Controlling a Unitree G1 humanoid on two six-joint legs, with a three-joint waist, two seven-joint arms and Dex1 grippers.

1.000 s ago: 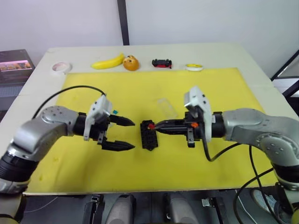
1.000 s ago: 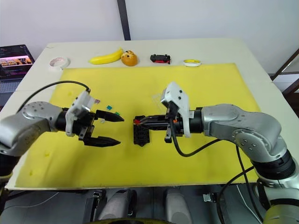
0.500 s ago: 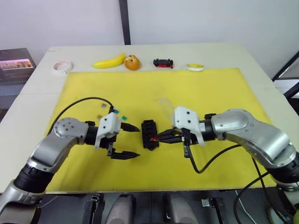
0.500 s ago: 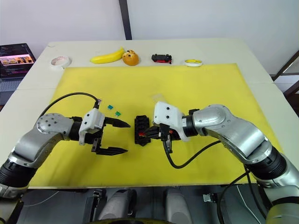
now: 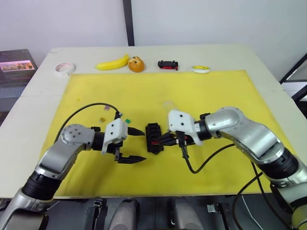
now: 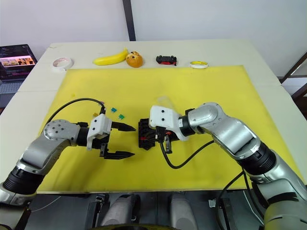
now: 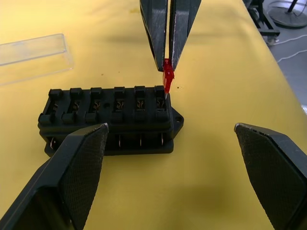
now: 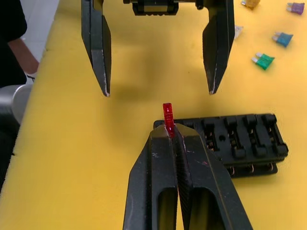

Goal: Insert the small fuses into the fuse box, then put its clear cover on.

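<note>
Since a second ago, moved nearer: right hand (image 7: 167, 67), pinching small red fuse (image 7: 168, 81) at end slot of black rectangular fuse box (image 7: 108, 117) on yellow counter mat (image 5: 211, 96). Left hand (image 5: 135, 144) spread open beside box. Beyond, clear plastic cover (image 7: 31, 50) lying flat.

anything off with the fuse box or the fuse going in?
Nothing stands out. The right gripper holds the red fuse upright at an end slot of the fuse box, which lies flat and undamaged. The clear cover lies apart from it.
</note>
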